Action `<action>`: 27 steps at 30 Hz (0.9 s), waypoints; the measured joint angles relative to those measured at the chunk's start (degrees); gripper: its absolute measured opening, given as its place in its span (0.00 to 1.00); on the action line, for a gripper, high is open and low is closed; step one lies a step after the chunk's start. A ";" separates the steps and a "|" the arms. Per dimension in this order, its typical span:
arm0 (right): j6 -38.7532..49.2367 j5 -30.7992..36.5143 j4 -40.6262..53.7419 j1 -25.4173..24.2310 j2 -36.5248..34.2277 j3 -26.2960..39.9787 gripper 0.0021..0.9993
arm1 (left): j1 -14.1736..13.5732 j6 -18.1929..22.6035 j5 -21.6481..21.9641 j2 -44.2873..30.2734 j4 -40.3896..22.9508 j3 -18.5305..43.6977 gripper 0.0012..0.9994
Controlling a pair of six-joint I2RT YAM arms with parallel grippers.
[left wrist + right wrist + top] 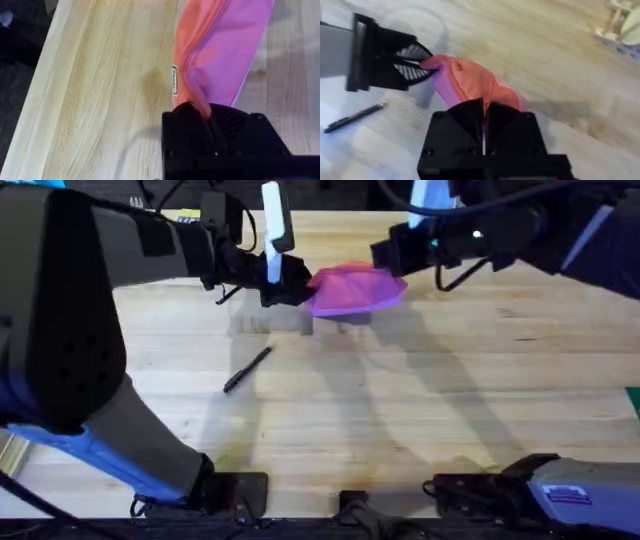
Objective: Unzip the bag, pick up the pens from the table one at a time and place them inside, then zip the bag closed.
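Note:
The bright pink bag point(355, 288) hangs just above the table point(450, 400) at the far middle, held by my left gripper only. My left gripper point(290, 280) is shut on its left end; in the left wrist view the pink fabric point(220, 45) and zipper run into the closed gripper point(210, 117). My right gripper point(395, 252) is shut but empty above the bag, and the bag point(470, 80) disappears beneath its fingers point(484, 107). The left gripper point(412, 62) shows beyond it. One black pen point(247, 369) lies on the wood, nearer than the bag and to its left point(355, 117).
The left arm's large dark link point(60, 300) fills the left side of the overhead view. A green object point(634, 400) touches the right edge. The table's far edge point(35, 90) runs close to the left gripper. Pale clutter point(620, 20) sits beyond the table.

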State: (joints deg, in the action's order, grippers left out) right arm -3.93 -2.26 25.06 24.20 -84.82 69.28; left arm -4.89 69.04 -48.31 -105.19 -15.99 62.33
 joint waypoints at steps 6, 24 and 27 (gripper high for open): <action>-1.83 0.88 -5.49 6.02 -0.62 0.45 0.03 | 0.23 0.00 2.06 0.00 -0.06 0.00 0.04; -2.54 0.87 -7.43 9.16 -1.44 0.85 0.03 | 0.33 0.00 3.13 0.01 -0.06 -0.01 0.04; -3.12 -0.88 -6.66 7.01 -0.94 0.87 0.53 | 0.27 0.00 2.62 0.01 0.18 0.00 0.04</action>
State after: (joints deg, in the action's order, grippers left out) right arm -7.05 -3.13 18.40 31.21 -85.76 70.15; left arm -4.62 69.04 -45.70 -105.18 -15.81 62.33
